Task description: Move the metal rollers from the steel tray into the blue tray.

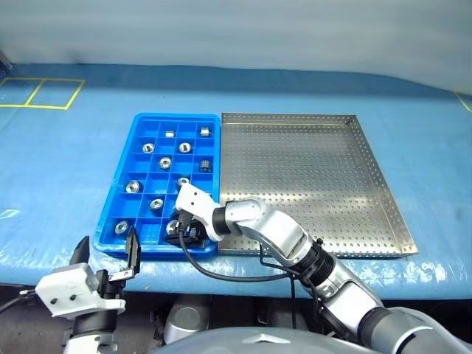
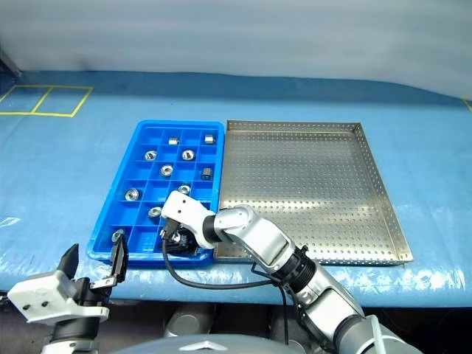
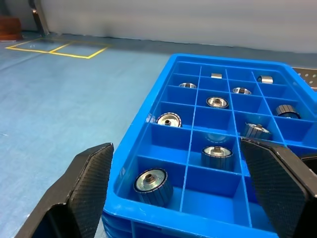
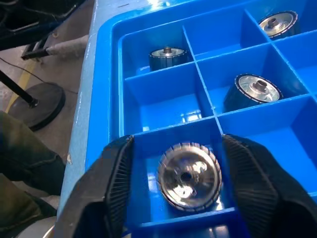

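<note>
The blue tray lies left of the steel tray, rims touching. Several metal rollers sit one to a compartment in the blue tray. The steel tray's perforated floor shows no rollers where it is visible. My right gripper reaches over the blue tray's near right corner. Its fingers are open on either side of a roller that rests in that compartment, with a gap on each side. My left gripper is open and holds nothing, level just before the blue tray's near left corner.
Both trays rest on a blue-covered table with yellow tape lines at the far left. A black cable loops from my right wrist over the table's front edge. A black round stand base is on the floor beside the table.
</note>
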